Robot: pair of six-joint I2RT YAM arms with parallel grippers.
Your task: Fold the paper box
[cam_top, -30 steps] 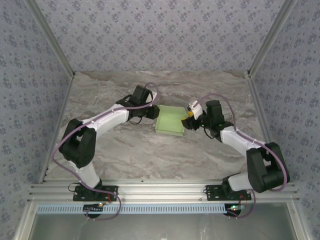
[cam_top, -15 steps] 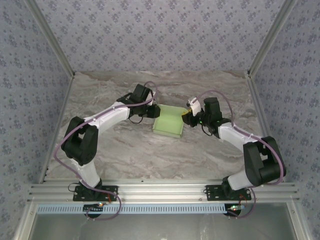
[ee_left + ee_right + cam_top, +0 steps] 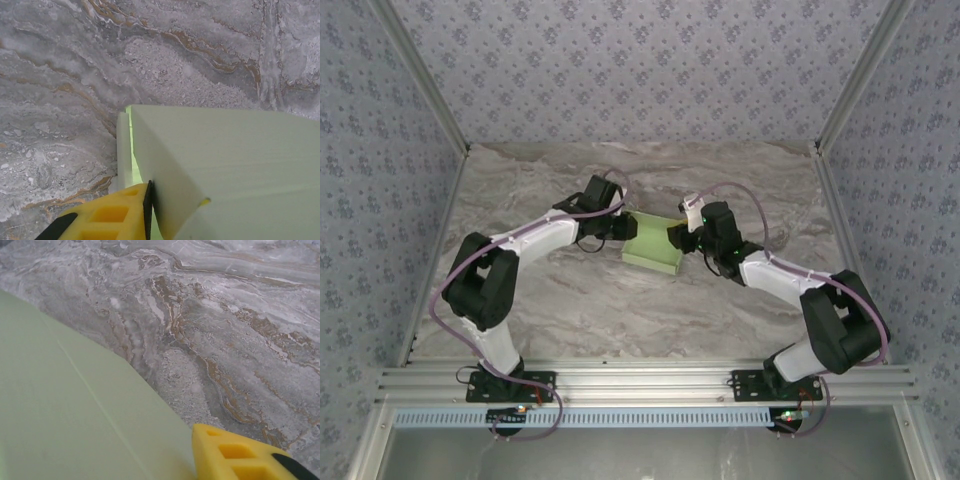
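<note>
The left gripper [image 3: 623, 228] has its jaws partly open at the end wall of the paper box [image 3: 653, 243], 1 yellow finger [image 3: 112, 215] flat against the card. The right gripper [image 3: 678, 236] meets the opposite edge, 1 yellow fingertip [image 3: 235, 452] touching card, and I cannot tell how its jaws stand. The box sits mid-table between them as a shallow tray with raised walls, but 1 narrow flap [image 3: 122, 150] beside the left finger stands loose, so tucking seems left; count: 1 box, 2 grippers, 1 marbled table [image 3: 570, 300].

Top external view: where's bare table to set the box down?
Bare table lies in front, between the paper box and the arm bases, and behind, toward the back wall. Crowded mid-table: left end effector and right end effector flank the box.
</note>
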